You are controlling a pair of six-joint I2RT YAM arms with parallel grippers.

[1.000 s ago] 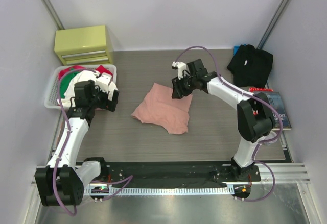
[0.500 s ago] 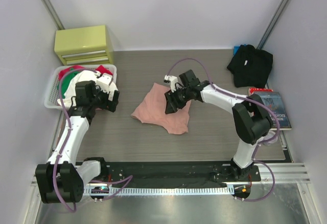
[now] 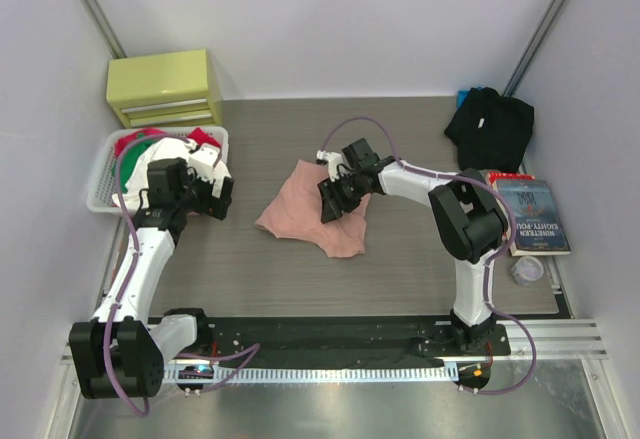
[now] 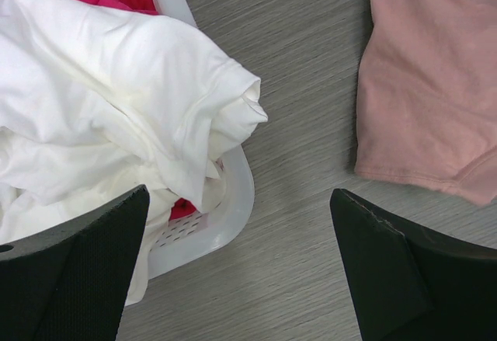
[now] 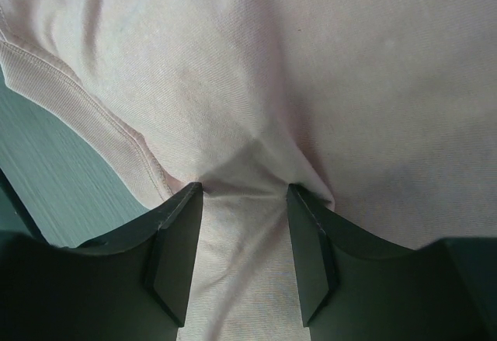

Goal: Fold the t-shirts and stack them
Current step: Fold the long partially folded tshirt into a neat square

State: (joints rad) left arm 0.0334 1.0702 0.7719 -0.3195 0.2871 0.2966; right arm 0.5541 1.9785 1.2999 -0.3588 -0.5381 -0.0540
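Note:
The salmon-pink t-shirt (image 3: pixel 300 214) lies crumpled in the middle of the table. My right gripper (image 3: pixel 336 202) presses down on its right half. In the right wrist view the right gripper (image 5: pixel 245 197) is open, its fingers partly apart, with a puckered ridge of the pink t-shirt (image 5: pixel 326 61) rising between them. A hem runs along the shirt's left edge there. The black t-shirt (image 3: pixel 490 127) sits bunched at the back right. My left gripper (image 3: pixel 218 195) hovers by the basket; in the left wrist view the left gripper (image 4: pixel 239 279) is open wide over bare table, the pink t-shirt (image 4: pixel 435 85) off to its right.
A white basket (image 3: pixel 100 199) at the left holds white, red and green clothes, and white cloth (image 4: pixel 101 100) spills over its rim (image 4: pixel 237 201). A yellow drawer unit (image 3: pixel 165 87) stands at the back left. A book (image 3: pixel 532 217) and a small clear object (image 3: pixel 527 270) lie at the right edge.
My right gripper has moved left and nearer across the pink t-shirt and settled onto it, and its fingers have spread a little. The left arm has not moved.

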